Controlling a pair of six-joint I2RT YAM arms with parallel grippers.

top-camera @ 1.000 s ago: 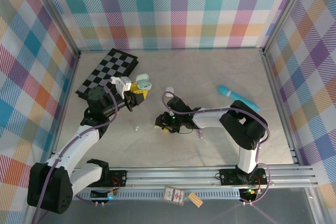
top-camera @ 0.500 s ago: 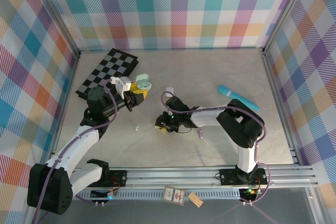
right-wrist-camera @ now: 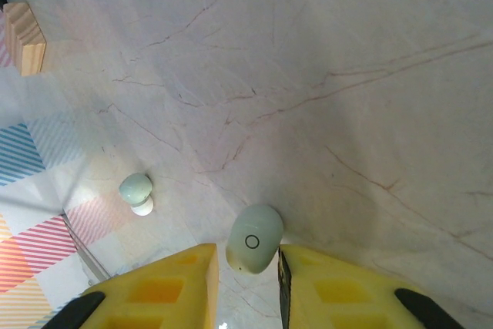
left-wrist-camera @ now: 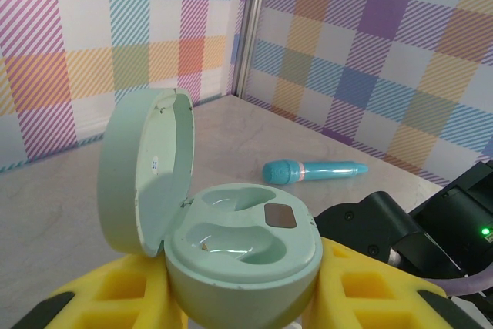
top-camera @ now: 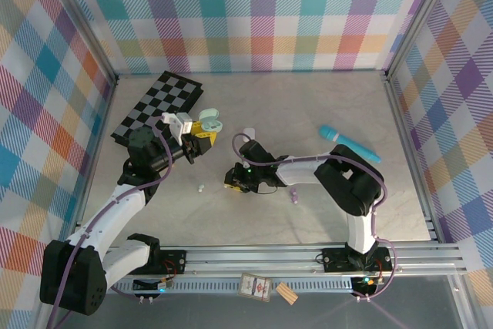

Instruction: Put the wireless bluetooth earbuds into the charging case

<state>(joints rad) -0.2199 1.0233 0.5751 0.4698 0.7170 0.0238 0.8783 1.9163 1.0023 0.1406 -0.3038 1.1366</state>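
My left gripper (top-camera: 199,135) (left-wrist-camera: 243,302) is shut on a pale green charging case (left-wrist-camera: 243,244) (top-camera: 209,122), held up off the table. Its lid stands open and both wells are empty. My right gripper (top-camera: 235,182) (right-wrist-camera: 245,275) is down at the table's middle. Its yellow fingers (right-wrist-camera: 323,287) are closing around a pale green earbud (right-wrist-camera: 254,238) marked with a small circle. A second pale green earbud (right-wrist-camera: 136,193) (top-camera: 199,188) lies loose on the table to the left. A purple earbud (top-camera: 293,196) lies by the right forearm.
A turquoise pen-like stick (top-camera: 350,144) (left-wrist-camera: 314,170) lies at the right. A checkerboard (top-camera: 158,105) sits at the back left. A small white item (top-camera: 248,132) rests behind the right gripper. Plaid walls enclose the table. A wooden block (right-wrist-camera: 23,36) shows beyond the near edge.
The right gripper's fingers have closed in on the pale green earbud, and that arm has crept slightly left. The left arm and the case have stayed put.
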